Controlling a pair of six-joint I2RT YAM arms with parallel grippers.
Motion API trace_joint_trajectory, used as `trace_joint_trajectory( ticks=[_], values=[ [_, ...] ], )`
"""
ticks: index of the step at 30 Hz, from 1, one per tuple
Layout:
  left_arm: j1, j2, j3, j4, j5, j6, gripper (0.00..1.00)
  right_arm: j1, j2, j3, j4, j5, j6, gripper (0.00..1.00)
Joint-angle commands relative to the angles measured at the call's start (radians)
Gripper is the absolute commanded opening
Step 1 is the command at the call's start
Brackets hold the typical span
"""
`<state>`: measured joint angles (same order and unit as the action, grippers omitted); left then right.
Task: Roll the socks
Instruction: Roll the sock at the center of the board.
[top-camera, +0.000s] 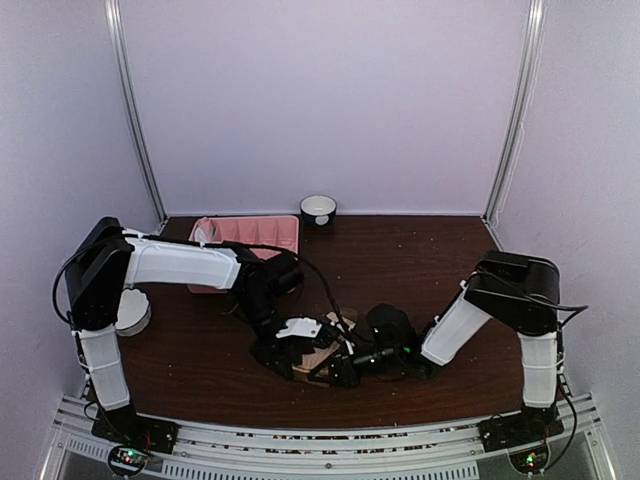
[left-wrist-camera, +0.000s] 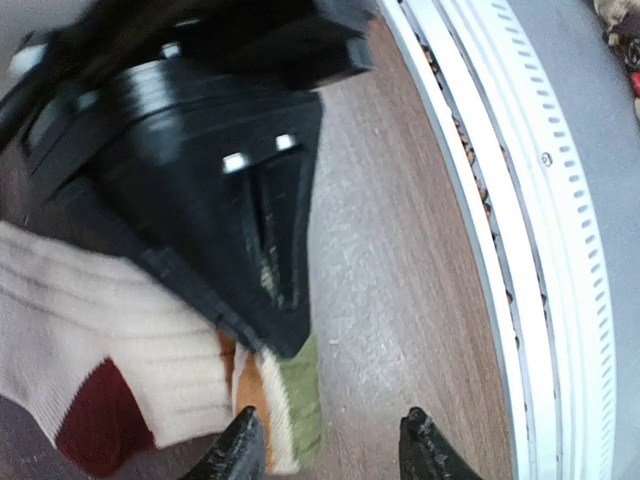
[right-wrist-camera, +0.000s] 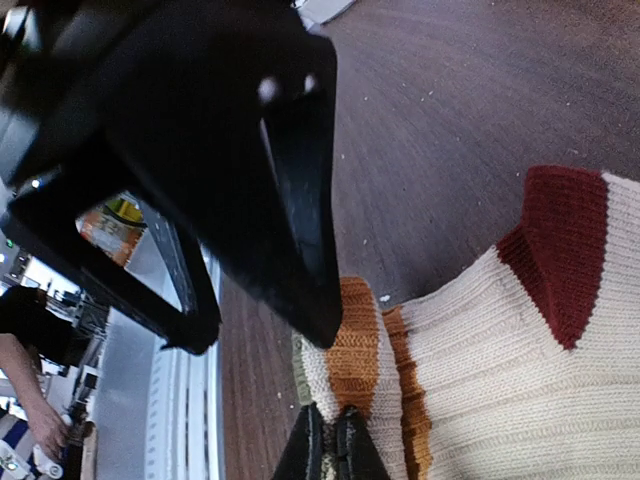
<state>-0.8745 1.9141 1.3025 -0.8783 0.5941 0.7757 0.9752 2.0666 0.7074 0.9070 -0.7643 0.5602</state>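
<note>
Pink plastic marks your far left: the tray (top-camera: 262, 232) sits at the back of the wooden table (top-camera: 420, 260), a small bowl (top-camera: 318, 209) just beside it. Your left gripper (left-wrist-camera: 332, 447) hangs spread over bare wood, its left finger (left-wrist-camera: 240, 450) at the sock's striped end. The cream sock (left-wrist-camera: 110, 320) lies flat near the front edge, between both arms. Your right gripper (right-wrist-camera: 328, 445) is pressed together, pinching the sock's orange-banded edge.
</note>
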Motion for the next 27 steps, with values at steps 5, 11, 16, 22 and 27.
trace_joint_trajectory(
  ticks=[5,11,16,22,27],
  values=[
    [-0.025,0.035,0.002,0.085,-0.090,0.015,0.45,-0.047,0.134,-0.082,-0.119,-0.026,0.178,0.00],
    [-0.028,0.086,0.022,0.094,-0.117,-0.020,0.16,-0.046,0.114,-0.089,-0.159,-0.002,0.139,0.00],
    [-0.020,0.114,0.023,0.068,-0.058,-0.035,0.02,-0.038,0.076,-0.099,-0.270,0.054,0.063,0.01],
    [0.009,0.234,0.108,-0.043,-0.008,-0.064,0.00,-0.008,-0.143,-0.323,-0.096,0.297,-0.010,0.32],
    [0.018,0.303,0.169,-0.138,0.011,-0.063,0.00,0.090,-0.363,-0.359,-0.300,0.567,-0.178,0.46]
  ],
)
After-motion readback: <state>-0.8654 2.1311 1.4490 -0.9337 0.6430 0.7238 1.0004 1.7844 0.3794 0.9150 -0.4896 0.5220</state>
